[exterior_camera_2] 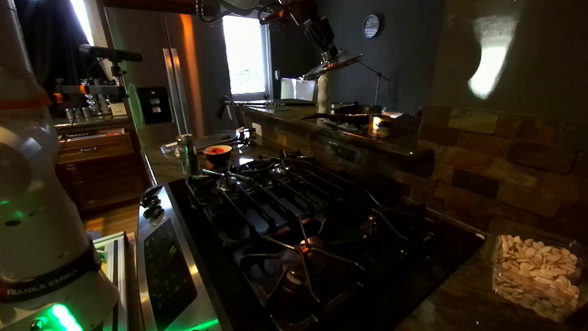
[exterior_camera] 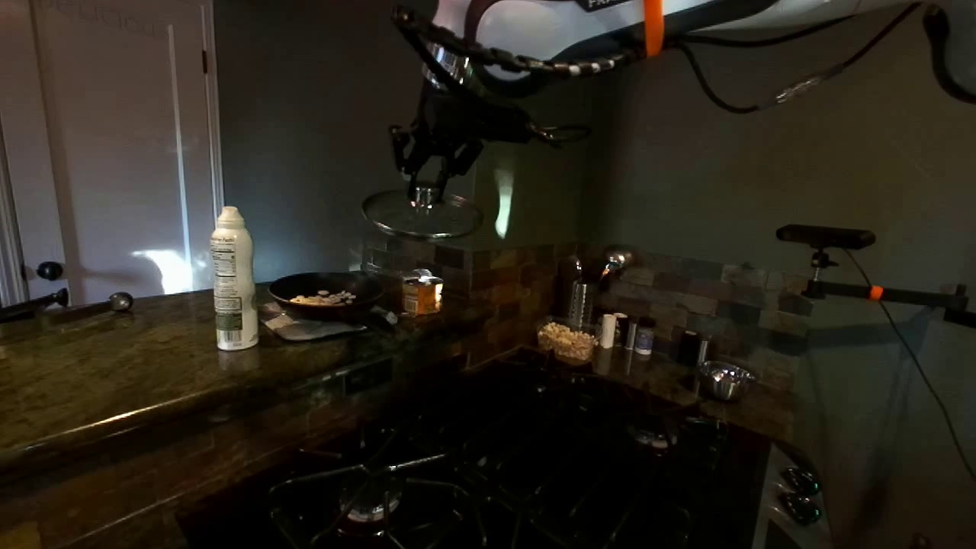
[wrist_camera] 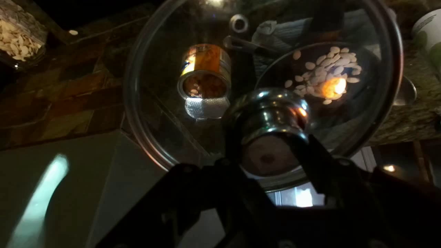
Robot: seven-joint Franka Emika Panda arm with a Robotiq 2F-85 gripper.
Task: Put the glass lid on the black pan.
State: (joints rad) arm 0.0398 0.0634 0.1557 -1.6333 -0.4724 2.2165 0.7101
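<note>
Higher than black pan (exterior_camera: pixel 332 280), glass lid (exterior_camera: pixel 427 219) tilted, knob (exterior_camera: pixel 424 197) upward (fingers (wrist_camera: pixel 313 162) gripping it)

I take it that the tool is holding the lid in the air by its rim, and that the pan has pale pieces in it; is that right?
Nearly: the tool is holding the lid by its knob, not its rim, as the wrist view shows. The lid is in the air, and the pan has pale pieces in it.

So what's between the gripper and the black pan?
The glass lid, held by its knob: the wrist view shows the black pan through it.
</note>
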